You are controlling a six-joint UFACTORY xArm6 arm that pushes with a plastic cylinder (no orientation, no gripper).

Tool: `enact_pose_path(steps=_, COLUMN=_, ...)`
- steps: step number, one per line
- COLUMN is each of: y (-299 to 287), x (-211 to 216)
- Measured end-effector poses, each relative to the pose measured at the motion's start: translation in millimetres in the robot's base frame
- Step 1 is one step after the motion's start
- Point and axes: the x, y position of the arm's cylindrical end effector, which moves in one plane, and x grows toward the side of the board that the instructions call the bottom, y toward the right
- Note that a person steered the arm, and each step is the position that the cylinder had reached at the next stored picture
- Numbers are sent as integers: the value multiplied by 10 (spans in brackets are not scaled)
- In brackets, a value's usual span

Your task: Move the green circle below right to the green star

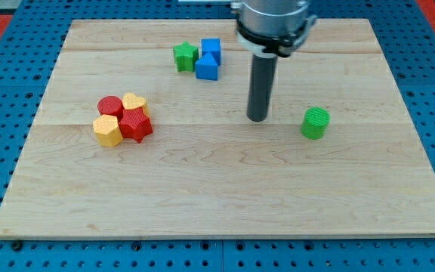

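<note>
The green circle (316, 123) is a short green cylinder standing on the wooden board at the view's right of centre. The green star (185, 56) sits near the view's top, left of centre, touching a blue block on its right. My tip (257, 118) rests on the board a little to the left of the green circle, with a clear gap between them. The tip is well below and to the right of the green star.
Two blue blocks (209, 59) sit against the star's right side. A cluster at the view's left holds a red circle (110, 106), a yellow heart (134, 102), a red star (135, 125) and a yellow hexagon (108, 131). The board edge (225, 236) borders blue pegboard.
</note>
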Motion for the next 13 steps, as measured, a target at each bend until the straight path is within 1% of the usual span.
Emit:
enact_pose_path(steps=1, y=11, x=400)
enact_pose_path(steps=2, y=462, x=890)
enact_pose_path(steps=3, y=1266, x=1013)
enact_pose_path(steps=4, y=1553, x=661)
enact_pose_path(steps=5, y=1288, x=193)
enact_pose_path(steps=6, y=678, x=-157)
enact_pose_path(steps=7, y=534, x=-282)
enact_pose_path(steps=8, y=1117, x=-197)
enact_pose_path(steps=9, y=1301, x=150)
enact_pose_path(steps=10, y=826, x=262)
enact_pose_path(steps=11, y=185, x=77)
enact_pose_path(steps=12, y=-307, x=-285)
enact_pose_path(steps=13, y=-479, x=-378)
